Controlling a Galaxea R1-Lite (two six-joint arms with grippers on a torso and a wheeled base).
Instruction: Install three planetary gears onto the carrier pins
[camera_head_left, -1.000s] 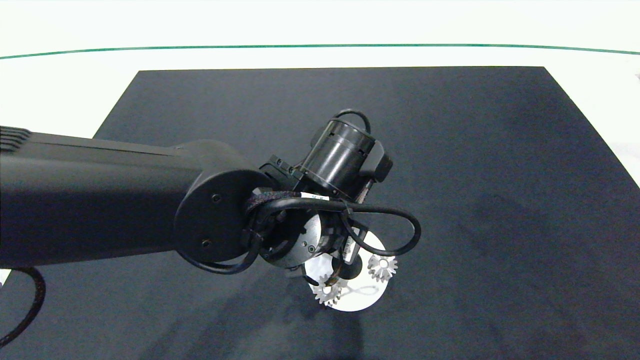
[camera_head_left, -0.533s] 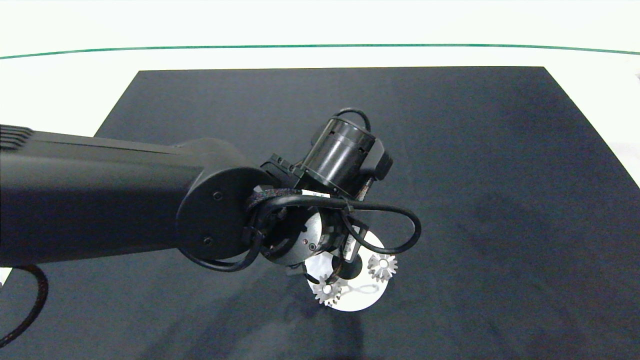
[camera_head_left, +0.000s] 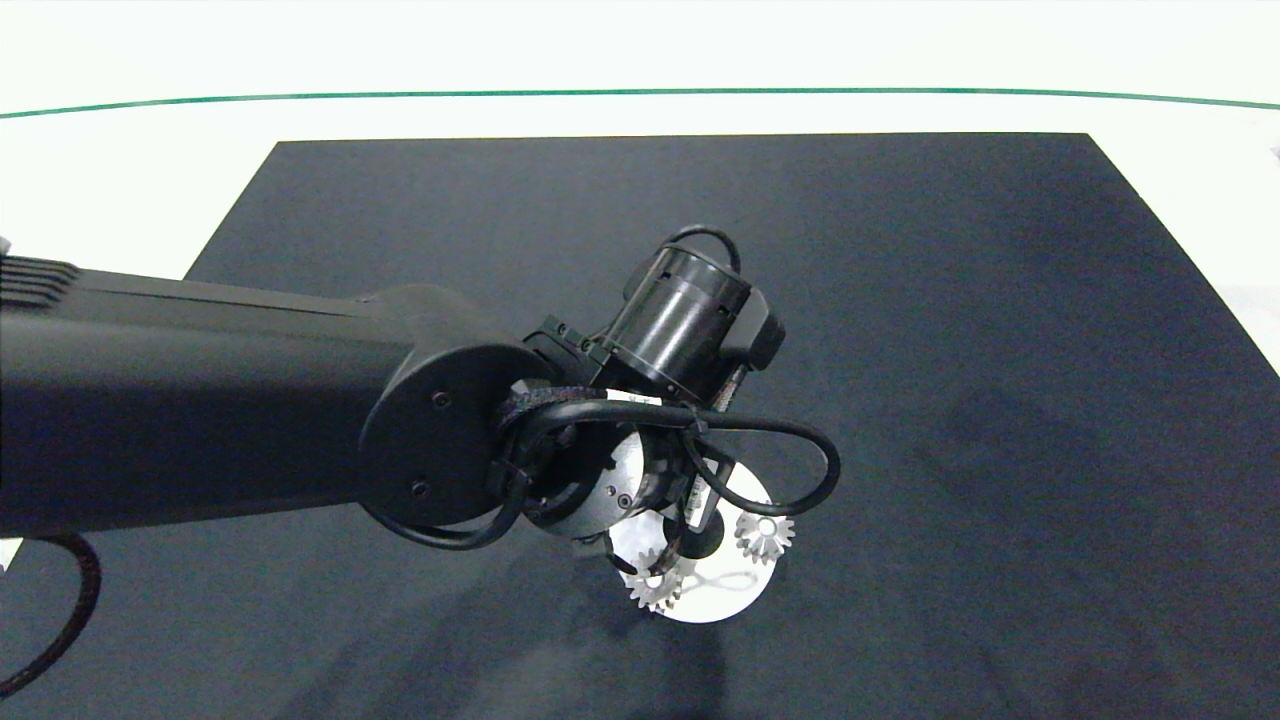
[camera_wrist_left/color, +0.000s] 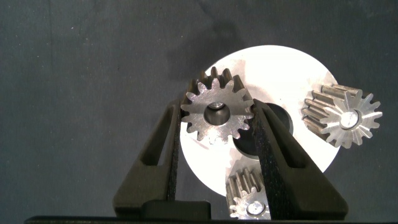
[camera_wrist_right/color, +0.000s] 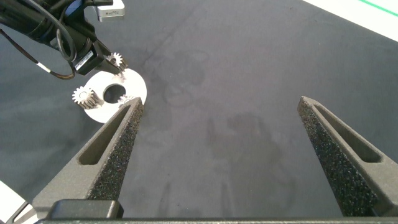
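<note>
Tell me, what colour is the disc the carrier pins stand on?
White; the disc shows best in the left wrist view, bright against the dark mat.

Disc near the front centre of the mat, under the left arm.

The disc (camera_head_left: 722, 597) lies on the mat (camera_head_left: 900, 350), which covers the surface (camera_head_left: 120, 180). On the disc in the head view, one gear (camera_head_left: 765, 537) sits on a pin at 2 o'clock and another (camera_head_left: 655, 585) at 8 o'clock. The left hand (camera_wrist_left/color: 217, 124), above the disc, grips a third gear (camera_wrist_left/color: 216, 112) between its fingers. The right hand (camera_wrist_right/color: 217, 124) hangs spread, well apart to the right.
</note>
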